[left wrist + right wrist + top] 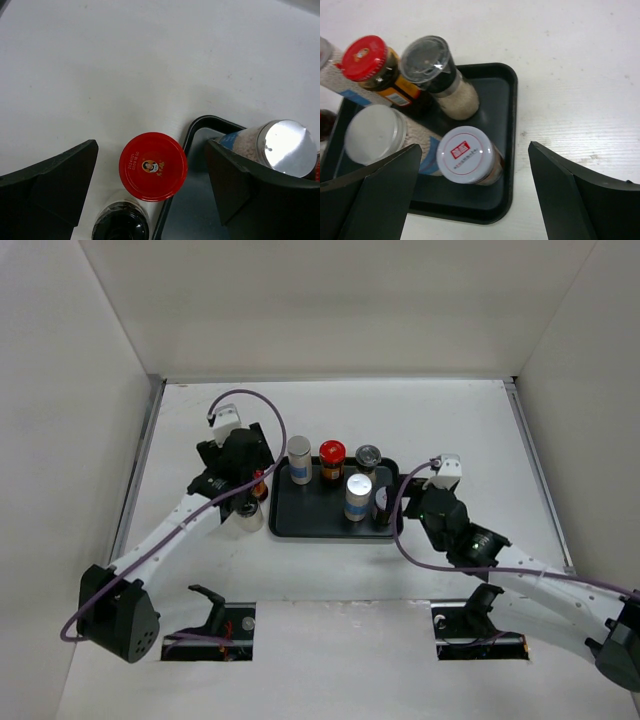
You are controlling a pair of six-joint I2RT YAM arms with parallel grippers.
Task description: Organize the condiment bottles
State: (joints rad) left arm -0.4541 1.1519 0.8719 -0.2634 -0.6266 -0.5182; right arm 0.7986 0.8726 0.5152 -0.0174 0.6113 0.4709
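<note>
White tabletop [150, 60]; red lid [153, 166] carries portrait logo

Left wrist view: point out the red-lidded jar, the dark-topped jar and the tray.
red-lidded jar [153, 166], left wrist view, centre of its lid.
dark-topped jar [120, 228], left wrist view, middle of its top.
tray [196, 126], left wrist view, rounded corner of its rim.

Left of black tray [310, 512]: red-lidded jar [153, 166], black-lidded jar [120, 226] plug the gap.
Far table [420, 420]: wide open for a pass.
</note>
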